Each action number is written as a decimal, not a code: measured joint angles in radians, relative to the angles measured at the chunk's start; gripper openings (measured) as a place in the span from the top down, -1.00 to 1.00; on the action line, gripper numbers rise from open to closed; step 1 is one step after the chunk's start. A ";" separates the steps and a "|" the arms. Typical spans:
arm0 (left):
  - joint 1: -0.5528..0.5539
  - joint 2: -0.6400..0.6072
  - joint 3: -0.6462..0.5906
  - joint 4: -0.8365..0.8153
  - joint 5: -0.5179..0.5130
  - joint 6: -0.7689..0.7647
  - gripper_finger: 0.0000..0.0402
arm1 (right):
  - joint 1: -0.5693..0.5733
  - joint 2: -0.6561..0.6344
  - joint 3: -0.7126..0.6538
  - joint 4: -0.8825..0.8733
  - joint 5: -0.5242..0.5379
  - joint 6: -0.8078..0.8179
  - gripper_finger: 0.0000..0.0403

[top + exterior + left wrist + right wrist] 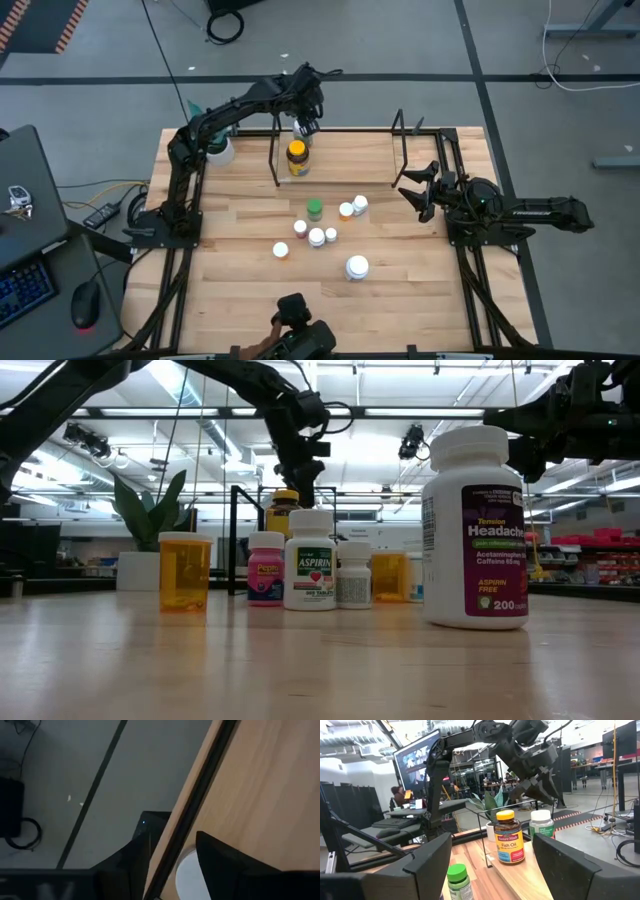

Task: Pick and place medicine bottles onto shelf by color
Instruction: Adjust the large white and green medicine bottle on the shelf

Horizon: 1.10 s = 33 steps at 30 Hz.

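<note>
Looking down from the high view, I see the left gripper (306, 127) hovering above the shelf (340, 170) at about 12 o'clock on the table, fingers apart and holding nothing, just behind the amber fish-oil bottle (297, 158) that stands on the shelf's left end. The right gripper (418, 190) waits at 3 o'clock, fingers spread and empty. The loose medicine bottles (318, 236) cluster near the table's centre.

I judge them light, rigid plastic with smooth labels (apt to slip or tip), so I would pinch each across the body just under the cap.

The right wrist view shows a white-capped bottle (542, 826) beside the fish-oil one, which the high view hides under the arm.
</note>
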 joint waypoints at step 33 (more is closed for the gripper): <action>-0.022 0.083 -0.001 0.033 -0.024 -0.004 0.35 | 0.000 0.000 0.000 0.000 -0.001 0.000 -0.43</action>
